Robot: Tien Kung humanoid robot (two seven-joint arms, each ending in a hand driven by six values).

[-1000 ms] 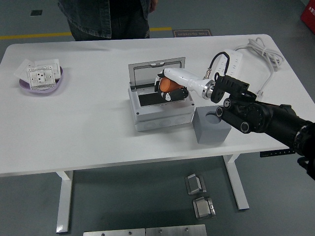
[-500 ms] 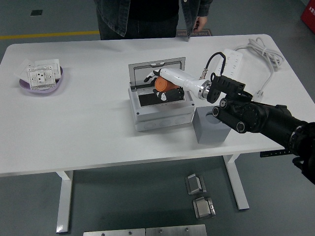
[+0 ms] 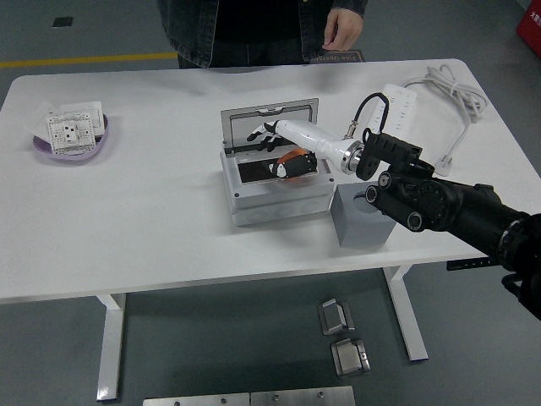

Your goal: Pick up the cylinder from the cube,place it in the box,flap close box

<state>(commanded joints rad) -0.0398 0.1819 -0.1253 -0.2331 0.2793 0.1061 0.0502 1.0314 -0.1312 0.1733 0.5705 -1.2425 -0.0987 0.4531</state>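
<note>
The orange cylinder [image 3: 293, 159] lies low inside the open grey box [image 3: 279, 203], partly covered by my right hand. My right hand [image 3: 272, 145], white with black fingers, reaches over the box from the right. Its fingers [image 3: 258, 132] are spread toward the upright lid [image 3: 269, 125], and I see none of them wrapped around the cylinder. The grey cube [image 3: 362, 220] stands just right of the box, under my black right forearm, with nothing showing on top of it. My left arm is out of view.
A person stands at the far edge with one hand [image 3: 342, 25] hanging above the table. A white power strip [image 3: 402, 100] and its cable lie at the back right. A purple dish [image 3: 72, 139] holding white socket plates sits at the far left.
The cylinder has dropped from the hand's grasp down into the box. The fingers have opened and stretched toward the lid. The person has shifted to the right.
</note>
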